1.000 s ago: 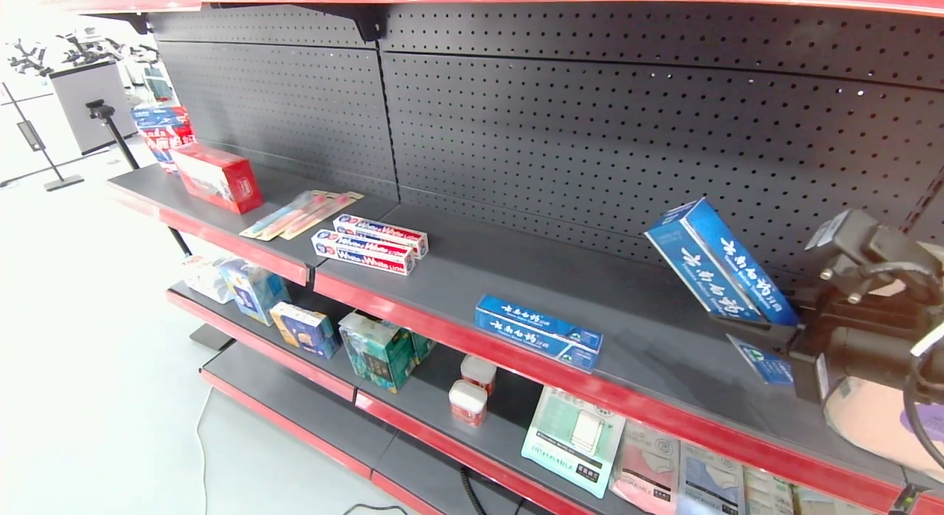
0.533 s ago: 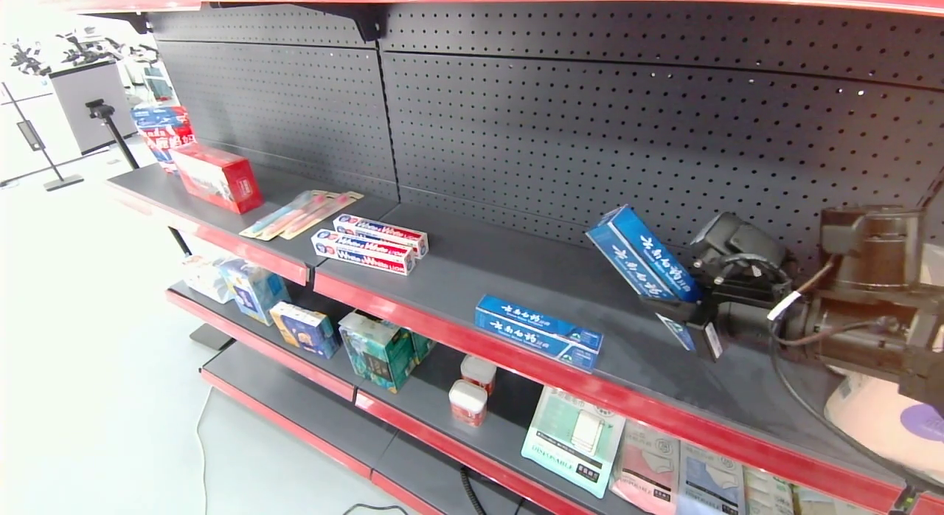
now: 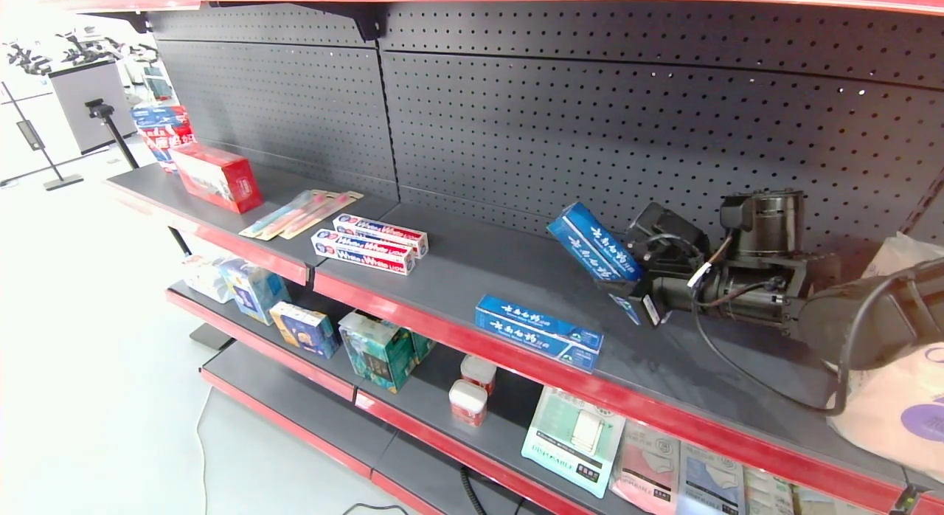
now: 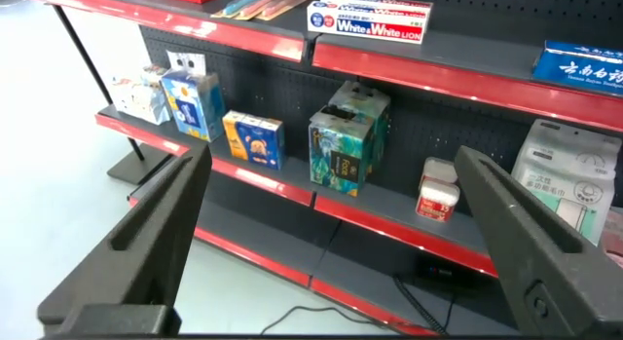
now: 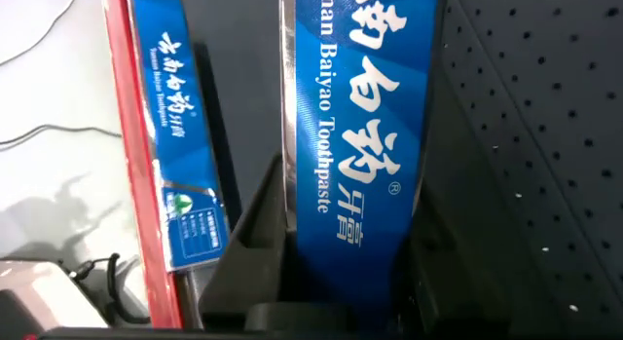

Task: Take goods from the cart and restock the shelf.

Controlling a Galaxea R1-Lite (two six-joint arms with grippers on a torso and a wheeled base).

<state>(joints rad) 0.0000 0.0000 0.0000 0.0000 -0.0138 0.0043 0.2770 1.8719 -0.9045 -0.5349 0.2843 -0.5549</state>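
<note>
Head view: my right gripper (image 3: 633, 301) is clamped on the lower end of the held toothpaste box (image 3: 594, 242), which tilts above the shelf (image 3: 442, 279) just behind the lying blue box (image 3: 538, 332). Left wrist view: my left gripper (image 4: 331, 155) hangs lower than the lying blue box, fingers apart. Right wrist view: white lettering on blue. I judge the carton light, stiff and crushable, best gripped across its narrow end.

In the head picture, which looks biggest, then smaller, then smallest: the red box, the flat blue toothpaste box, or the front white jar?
1. Red box and flat blue toothpaste box: about alike, blue longer, red bulkier and farther off, so unranked.
2. Front white jar: smallest.
</note>
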